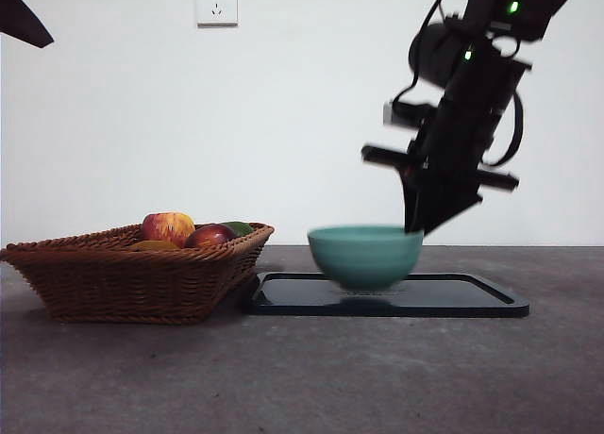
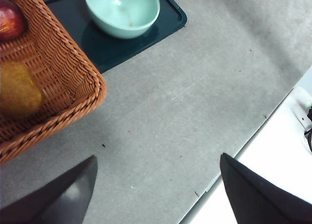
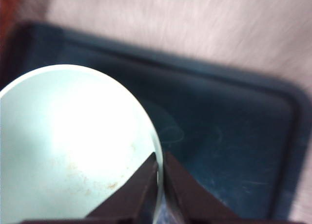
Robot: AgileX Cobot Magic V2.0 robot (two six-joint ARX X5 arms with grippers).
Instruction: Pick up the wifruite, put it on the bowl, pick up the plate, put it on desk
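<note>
The right gripper (image 1: 415,228) leans down steeply from above, its jaws pinched on the rim of the bowl (image 1: 364,255), which sits over the tray (image 1: 472,297) beside the basket (image 1: 123,278). The left wrist view shows the left gripper (image 2: 156,185), spread apart above the desk (image 2: 185,102).

— Any writing to read here?
— Nothing legible. The wall socket (image 1: 216,3), high above the basket (image 1: 132,274), has a tiny dark mark at its upper left corner, too small to make out.
— On the bowl (image 1: 364,255) or the tray (image 1: 453,297) beside the basket?
— Both show plain surfaces, no label or number.
</note>
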